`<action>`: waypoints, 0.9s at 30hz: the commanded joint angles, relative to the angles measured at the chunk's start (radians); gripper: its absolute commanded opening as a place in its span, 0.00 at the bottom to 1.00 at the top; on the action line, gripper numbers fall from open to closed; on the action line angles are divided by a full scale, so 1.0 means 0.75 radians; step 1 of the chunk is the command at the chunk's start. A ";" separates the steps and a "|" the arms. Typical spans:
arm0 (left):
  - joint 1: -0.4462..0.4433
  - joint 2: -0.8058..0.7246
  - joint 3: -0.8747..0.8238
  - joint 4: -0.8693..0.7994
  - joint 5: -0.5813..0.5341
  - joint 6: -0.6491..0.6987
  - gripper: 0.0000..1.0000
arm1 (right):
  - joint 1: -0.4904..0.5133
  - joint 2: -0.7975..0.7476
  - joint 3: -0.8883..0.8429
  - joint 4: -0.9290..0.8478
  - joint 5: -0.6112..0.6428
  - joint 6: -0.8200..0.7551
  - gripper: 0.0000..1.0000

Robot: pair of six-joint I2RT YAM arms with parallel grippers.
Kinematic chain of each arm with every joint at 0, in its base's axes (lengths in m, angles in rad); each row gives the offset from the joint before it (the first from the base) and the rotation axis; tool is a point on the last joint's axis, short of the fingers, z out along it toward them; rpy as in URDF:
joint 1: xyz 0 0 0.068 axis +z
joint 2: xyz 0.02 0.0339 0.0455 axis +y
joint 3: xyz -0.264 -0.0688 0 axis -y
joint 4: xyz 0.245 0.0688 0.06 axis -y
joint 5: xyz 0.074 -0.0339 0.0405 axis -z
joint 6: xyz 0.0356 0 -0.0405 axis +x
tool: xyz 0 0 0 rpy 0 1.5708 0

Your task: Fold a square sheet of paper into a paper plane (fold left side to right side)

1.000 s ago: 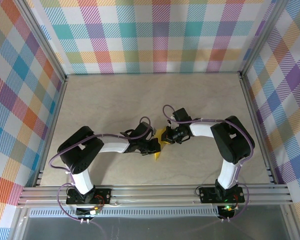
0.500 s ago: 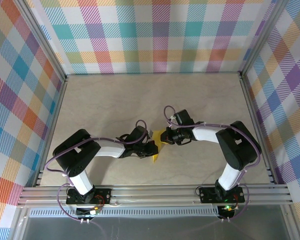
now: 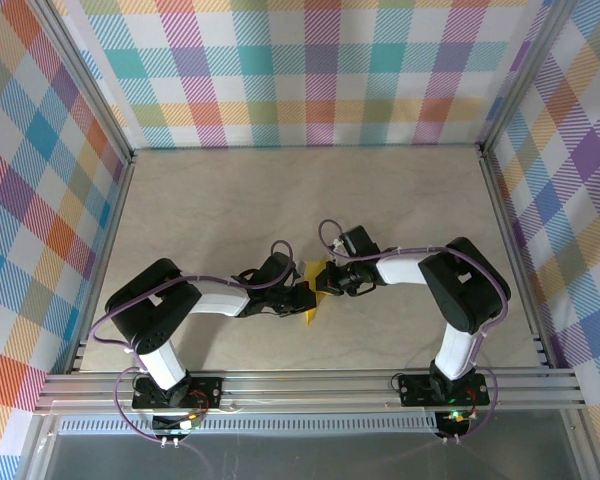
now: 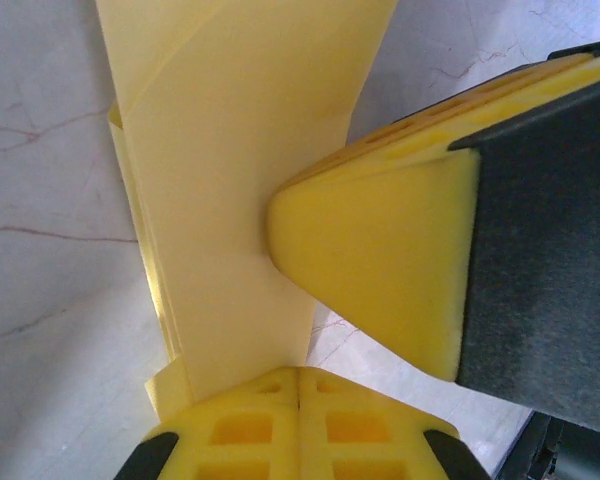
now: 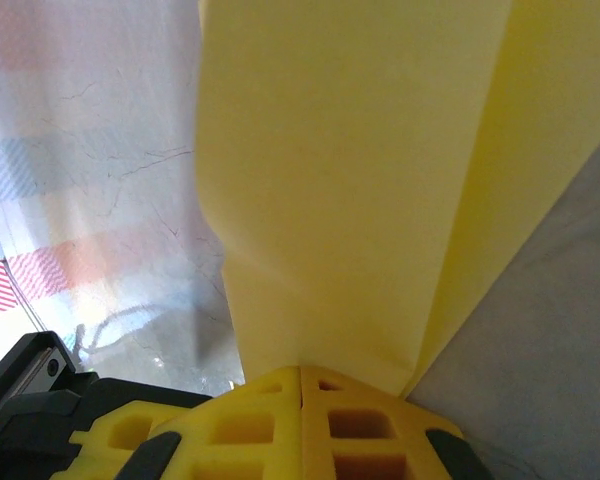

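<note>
**While Clamped From Both Sides, Folded Paper [image 3: 313, 312] Is Held Between Arms**

Where the two arms meet, slightly nearer than the middle of the table [image 3: 230, 200], the yellow paper is found. It is gripped from the left by the left gripper [image 3: 303, 298] and from the right by the right gripper [image 3: 330, 281]. In the left wrist view, the left gripper [image 4: 298, 374] is seen pressed together on the paper [image 4: 240, 150], where stacked layers and a slanted crease are visible. A pad of the right gripper [image 4: 380, 260] is seen touching the paper just beside it. In the right wrist view, the right gripper [image 5: 300, 374] is likewise clamped on the paper [image 5: 350, 180], which is creased lengthwise. Whether the paper rests on the table cannot be told.
</note>
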 commanded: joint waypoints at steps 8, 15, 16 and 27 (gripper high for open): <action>-0.014 0.045 -0.090 -0.216 -0.073 -0.020 0.00 | -0.050 0.058 0.059 -0.050 0.074 -0.101 0.02; -0.013 0.054 -0.106 -0.198 -0.070 -0.028 0.00 | -0.101 0.101 0.114 -0.084 0.089 -0.144 0.02; -0.013 0.055 -0.108 -0.197 -0.070 -0.029 0.00 | -0.109 0.105 0.124 -0.094 0.090 -0.149 0.02; -0.014 0.056 -0.127 -0.162 -0.066 -0.045 0.00 | -0.197 0.195 0.246 -0.132 0.093 -0.194 0.03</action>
